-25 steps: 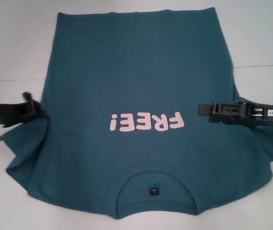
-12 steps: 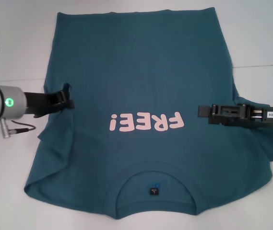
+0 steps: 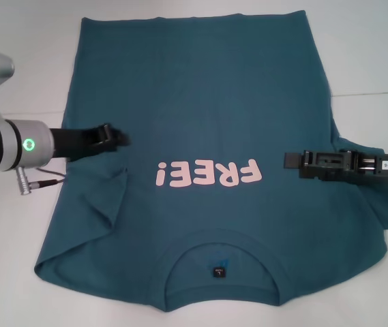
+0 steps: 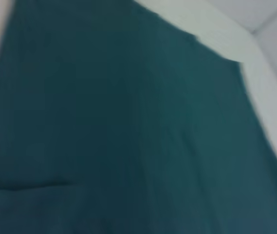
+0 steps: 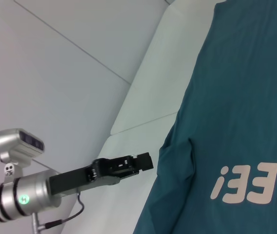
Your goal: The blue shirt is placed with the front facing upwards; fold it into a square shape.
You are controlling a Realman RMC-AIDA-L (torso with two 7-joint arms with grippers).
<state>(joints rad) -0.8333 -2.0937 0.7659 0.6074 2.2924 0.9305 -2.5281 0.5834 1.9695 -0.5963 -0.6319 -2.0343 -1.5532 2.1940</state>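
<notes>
The left gripper (image 3: 115, 135) is above the left side of the large dark teal-blue cotton T-shirt (image 3: 200, 102), its jaws opening, having let go of the folded-in sleeve cloth. The shirt lies flat on the white table (image 3: 23, 68), pink lettering up. The right gripper (image 3: 290, 159) hovers over the right side; I cannot tell its jaws.

A plain white table (image 3: 30, 225) fills the view, its bare surface showing at nine o'clock, three o'clock and along twelve. A faint seam line (image 3: 371, 92) crosses it toward two o'clock. In the right wrist view a raised white panel (image 5: 148, 87) lies beside pale grey floor tiles (image 5: 55, 63) with thin joint lines.
</notes>
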